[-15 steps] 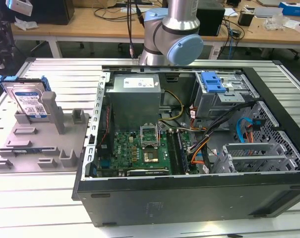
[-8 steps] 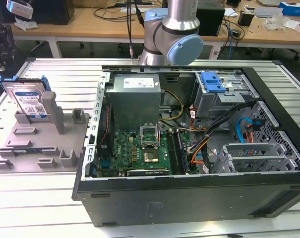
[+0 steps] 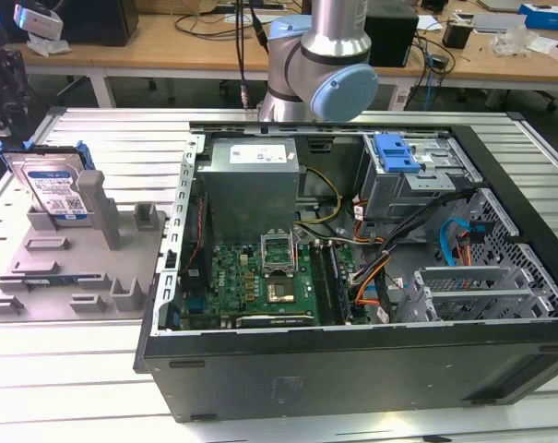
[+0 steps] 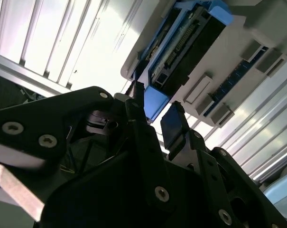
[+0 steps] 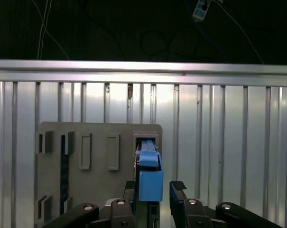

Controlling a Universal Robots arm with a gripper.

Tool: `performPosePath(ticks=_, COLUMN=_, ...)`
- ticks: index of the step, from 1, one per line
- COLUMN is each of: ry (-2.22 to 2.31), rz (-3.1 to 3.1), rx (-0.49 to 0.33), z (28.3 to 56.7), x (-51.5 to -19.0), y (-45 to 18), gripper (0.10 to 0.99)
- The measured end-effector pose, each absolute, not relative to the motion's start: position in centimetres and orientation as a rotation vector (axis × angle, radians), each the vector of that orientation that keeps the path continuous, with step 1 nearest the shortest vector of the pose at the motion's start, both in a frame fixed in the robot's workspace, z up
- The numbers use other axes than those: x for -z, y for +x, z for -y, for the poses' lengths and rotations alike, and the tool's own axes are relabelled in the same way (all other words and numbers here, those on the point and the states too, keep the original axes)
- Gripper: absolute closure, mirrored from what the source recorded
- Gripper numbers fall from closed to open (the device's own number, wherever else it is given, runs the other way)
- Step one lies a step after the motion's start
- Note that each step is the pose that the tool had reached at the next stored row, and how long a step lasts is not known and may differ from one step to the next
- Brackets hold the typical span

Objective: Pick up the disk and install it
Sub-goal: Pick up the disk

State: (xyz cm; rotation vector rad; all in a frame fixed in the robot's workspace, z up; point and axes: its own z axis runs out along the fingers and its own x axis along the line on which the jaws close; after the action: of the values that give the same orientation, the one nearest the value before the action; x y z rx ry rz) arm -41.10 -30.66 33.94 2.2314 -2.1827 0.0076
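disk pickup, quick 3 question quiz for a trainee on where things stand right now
1. True or false: the disk already sits inside the computer case.
2. The end effector is: A) shut on the disk; B) open, with the disk's blue bracket showing between its fingers in the first wrist view; C) shut on a cable.
3. Fill in: in the exterior view, the disk stands on edge in the grey holder to the case's ___.
Key: 1 false; 2 B; 3 left.
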Motion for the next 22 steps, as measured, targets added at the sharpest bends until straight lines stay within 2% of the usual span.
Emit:
performPosePath(ticks=4, ry=2.231, rz=2.183, rx=-0.008, z=30.7, x=-33.7, y=-41.1, gripper=0.651)
performPosePath(ticks=5, ry=2.231, rz=2.183, rx=-0.008, z=30.7, x=-33.7, y=-41.2, gripper=0.588)
performPosePath(ticks=22, ry=2.231, rz=2.183, rx=-0.008, z=30.7, x=-32.8, y=-41.3, gripper=0.588)
